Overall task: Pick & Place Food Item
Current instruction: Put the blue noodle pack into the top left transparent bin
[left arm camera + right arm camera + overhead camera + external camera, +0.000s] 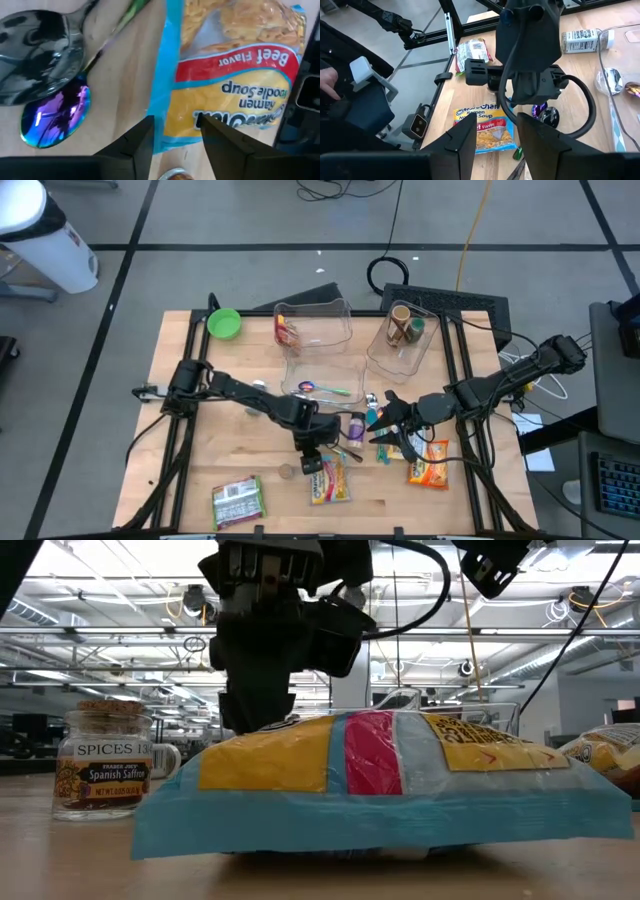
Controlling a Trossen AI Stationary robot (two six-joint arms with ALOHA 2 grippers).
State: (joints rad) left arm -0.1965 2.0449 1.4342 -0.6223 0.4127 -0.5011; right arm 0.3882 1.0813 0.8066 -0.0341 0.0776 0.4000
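Note:
A ramen noodle packet (pixel 331 480), yellow, red and blue, lies flat on the wooden table near the front middle. It also shows in the low view (pixel 380 775) and the left wrist view (pixel 235 75). My left gripper (pixel 317 459) is open, pointing down over the packet's far left end. In the left wrist view (pixel 176 132) its fingers stand on either side of the packet's blue sealed edge (pixel 161 100). My right gripper (pixel 386 430) is open and empty, above the table to the right of the packet; it also shows in the right wrist view (pixel 495 136). My left gripper comes at the packet's blue edge from above, its open fingers (pixel 134 145) astride the corner. I cannot tell whether they touch the packet. The packet lies flat on the table.
A silver spoon (pixel 40 55) and an iridescent spoon (pixel 55 117) lie just beyond the packet. A spice jar (pixel 103 760) stands beside it. An orange packet (pixel 430 465), a green packet (pixel 238 500), three clear bins (pixel 315 330) (pixel 405 340) and a green bowl (pixel 224 323) lie around.

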